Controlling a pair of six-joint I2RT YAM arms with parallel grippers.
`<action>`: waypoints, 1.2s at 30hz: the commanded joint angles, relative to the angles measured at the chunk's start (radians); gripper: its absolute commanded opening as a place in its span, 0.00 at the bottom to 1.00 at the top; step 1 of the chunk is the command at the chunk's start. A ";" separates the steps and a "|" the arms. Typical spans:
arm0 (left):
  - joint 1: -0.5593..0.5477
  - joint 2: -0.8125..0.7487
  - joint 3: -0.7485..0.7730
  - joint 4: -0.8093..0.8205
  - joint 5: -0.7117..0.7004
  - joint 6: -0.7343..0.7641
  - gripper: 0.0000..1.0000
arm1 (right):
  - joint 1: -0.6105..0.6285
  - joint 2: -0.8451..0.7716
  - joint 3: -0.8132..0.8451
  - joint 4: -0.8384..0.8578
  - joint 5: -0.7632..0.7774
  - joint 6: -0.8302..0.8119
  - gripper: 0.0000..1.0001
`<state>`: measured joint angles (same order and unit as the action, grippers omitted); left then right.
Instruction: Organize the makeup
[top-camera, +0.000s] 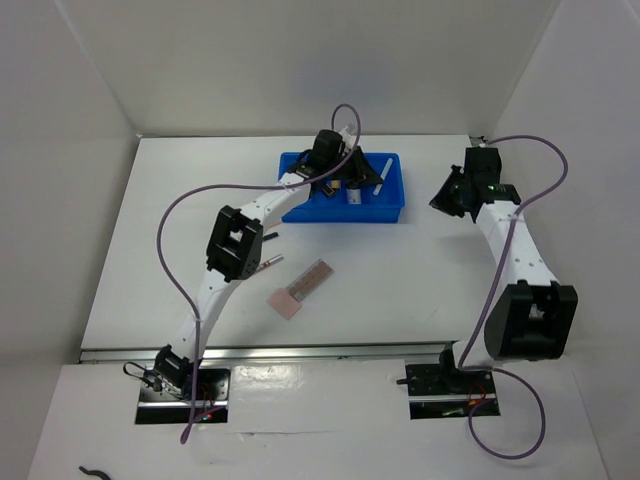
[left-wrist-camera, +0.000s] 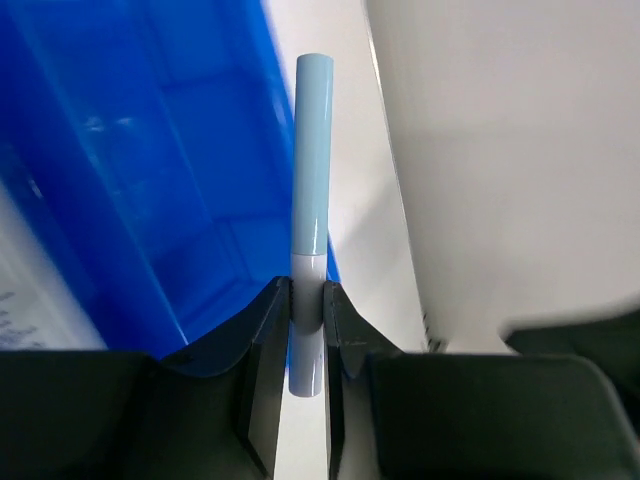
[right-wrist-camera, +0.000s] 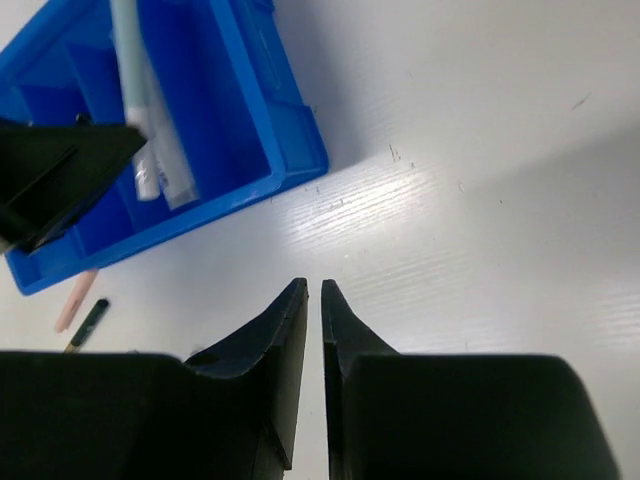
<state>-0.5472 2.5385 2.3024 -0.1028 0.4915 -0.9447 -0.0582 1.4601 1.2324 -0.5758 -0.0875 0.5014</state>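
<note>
My left gripper (left-wrist-camera: 307, 292) is shut on the grey end of a slim pale blue makeup stick (left-wrist-camera: 312, 150), which points away over the blue tray (left-wrist-camera: 150, 200). From above, that gripper (top-camera: 340, 165) hangs over the tray (top-camera: 392, 205) and the stick (top-camera: 381, 172) slants toward its right side. A clear tube (right-wrist-camera: 165, 165) lies inside the tray (right-wrist-camera: 290, 120). On the table sit a flat pink palette (top-camera: 288, 302), a brownish palette (top-camera: 314, 276) and a pink pencil (top-camera: 270, 263). My right gripper (right-wrist-camera: 313, 290) is shut and empty over bare table, right of the tray.
A pink pencil (right-wrist-camera: 75, 300) and a dark pencil (right-wrist-camera: 90, 318) lie on the table beside the tray's near side. White walls enclose the table on the left, back and right. My right gripper (top-camera: 452, 195) hovers between the tray and the right wall.
</note>
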 joint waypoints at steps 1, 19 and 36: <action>0.000 0.040 0.086 0.114 -0.112 -0.115 0.00 | -0.008 -0.095 -0.021 -0.073 0.029 -0.008 0.19; 0.000 0.010 0.114 0.075 -0.108 -0.025 0.83 | -0.020 -0.138 -0.011 -0.134 0.034 -0.038 0.21; 0.320 -0.836 -0.825 -0.311 -0.512 0.607 0.59 | 0.000 -0.213 -0.030 -0.134 0.029 -0.047 0.25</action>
<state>-0.3138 1.6810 1.5314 -0.3847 0.0032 -0.4416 -0.0696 1.2736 1.2152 -0.7044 -0.0563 0.4690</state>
